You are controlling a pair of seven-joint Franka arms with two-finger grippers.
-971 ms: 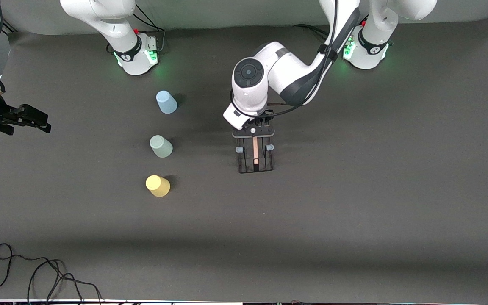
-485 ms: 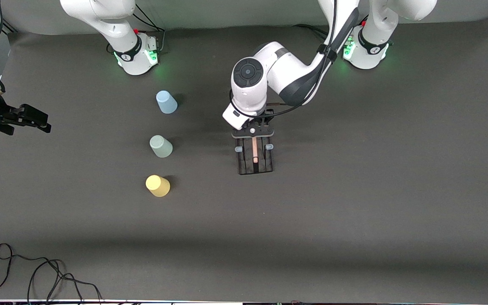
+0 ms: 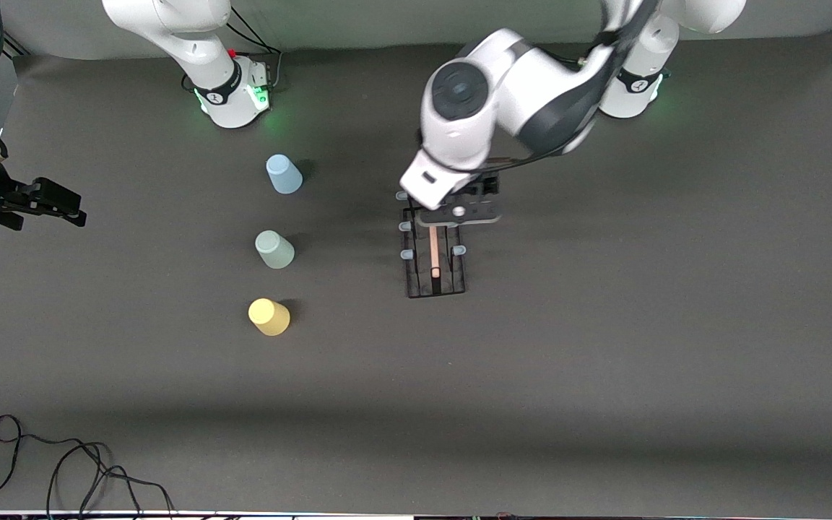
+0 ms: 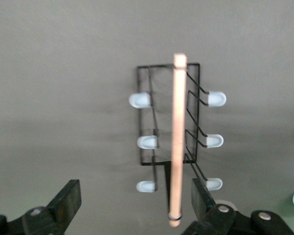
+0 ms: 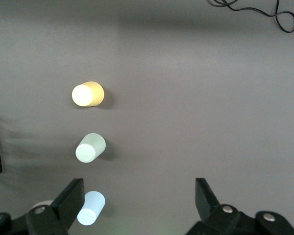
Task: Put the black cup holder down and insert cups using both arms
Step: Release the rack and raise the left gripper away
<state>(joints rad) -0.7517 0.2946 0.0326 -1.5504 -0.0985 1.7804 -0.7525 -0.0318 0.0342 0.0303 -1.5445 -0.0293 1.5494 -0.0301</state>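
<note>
Now that the left gripper (image 3: 457,217) has risen off the black cup holder (image 3: 412,278), the holder stands by itself on the tabletop (image 3: 640,347), mid-table, well apart from the cups. A second ago that gripper sat low on the wooden handle (image 3: 435,254); now it hangs over the holder's end farther from the front camera, arm pulled up and back toward its base.

The left wrist view shows the jaws spread wide and empty, with the handle (image 4: 178,137) below them and nearer one finger (image 4: 202,193). All six blue-capped prongs (image 4: 215,141) are bare. The holder hasn't shifted between frames and looks flat on its base, though the wrist view is a bit soft, so I wouldn't swear to it.

Read: placing is done, inserting has not begun.

The light blue cup (image 3: 284,174), grey-green cup (image 3: 274,249) and yellow cup (image 3: 269,316) are untouched, in a row toward the right arm's end, blue farthest from the front camera, yellow nearest. All appear mouth-down.

The right gripper (image 3: 62,204) waits at the tabletop's edge on that end, jaws spread, nothing held, with the cups in its wrist view.

Next call is a cup pick; the right arm is the closer one.
</note>
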